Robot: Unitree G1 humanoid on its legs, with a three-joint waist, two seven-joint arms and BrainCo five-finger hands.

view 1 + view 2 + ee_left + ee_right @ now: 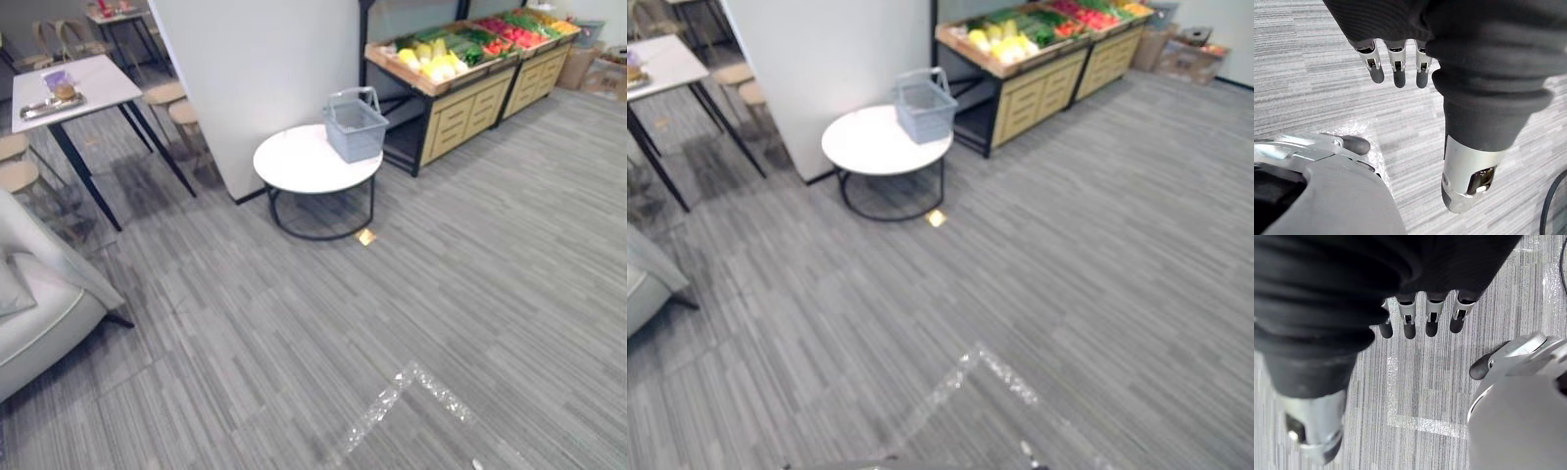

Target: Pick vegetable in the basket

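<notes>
Vegetables (460, 44) lying in slanted wooden stand (460, 108), far end being cut off at frame edge, kinds hard to tell. Grey slatted basket (355, 125) sitting on round white table (299, 164), near stand; inside unclear. Left hand (1396, 68) and right hand (1410, 318) hanging over striped carpet (441, 294), fingers straight, gripping nothing.

Open floor (392, 323) up to round table (304, 162) with basket (355, 127)

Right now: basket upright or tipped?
Upright. The basket sits on its base on the round table, opening facing up, handle raised.
</notes>
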